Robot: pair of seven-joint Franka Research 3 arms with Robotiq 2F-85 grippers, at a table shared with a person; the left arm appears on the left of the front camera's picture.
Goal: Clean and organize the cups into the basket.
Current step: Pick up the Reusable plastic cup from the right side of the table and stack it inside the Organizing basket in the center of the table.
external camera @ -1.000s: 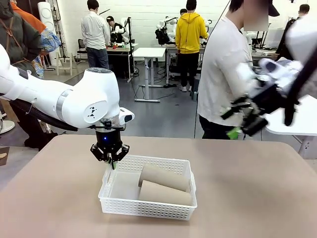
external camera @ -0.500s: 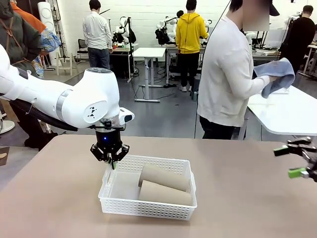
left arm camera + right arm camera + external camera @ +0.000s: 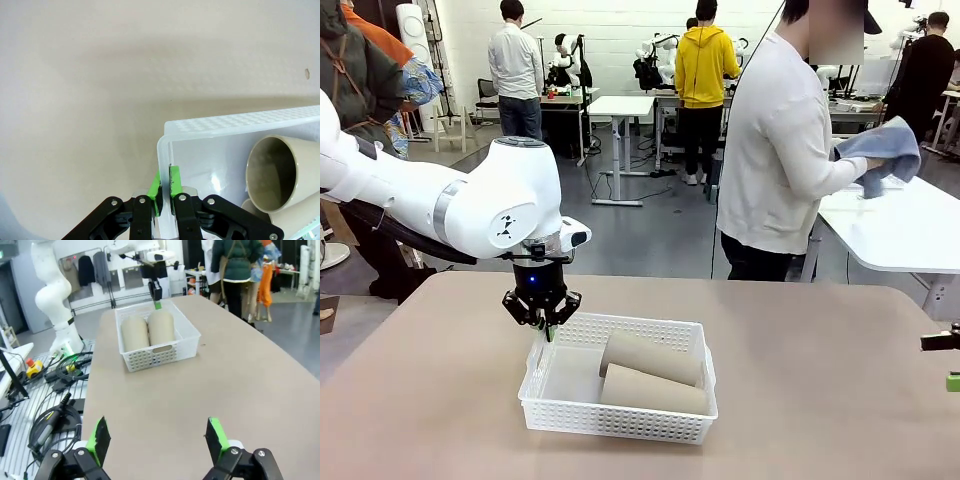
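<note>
— What is hard for us to make out here?
— The right pincer (image 3: pixel 948 361), for one. In the front view the right edge cuts it off, so we get just a dark finger and a green tip. From its own wrist camera we see its fingers spread wide over the bare tabletop (image 3: pixel 225 385), gripping nothing.
— And the left pincer (image 3: pixel 548 328)?
— It is closed tight on the far left corner of the basket (image 3: pixel 620 412). From the left wrist we see the green pads (image 3: pixel 156 192) nipping the thin white wall. The pincer's body runs off the bottom of that view.
— Where are the cups?
— Two brown cups lie on their sides in the basket's right half, side by side and touching: the far cup (image 3: pixel 650 357) and the near cup (image 3: pixel 655 390). The left wrist view gives us one open mouth; the other cup is mostly cut off at the bottom edge. The basket sits on the tabletop, left of the middle.
— Any writing?
— A small dark emblem (image 3: pixel 505 226) on the left arm, too small for us to read. At the far side a person (image 3: pixel 780 150) holds a blue cloth (image 3: pixel 882 150).
</note>
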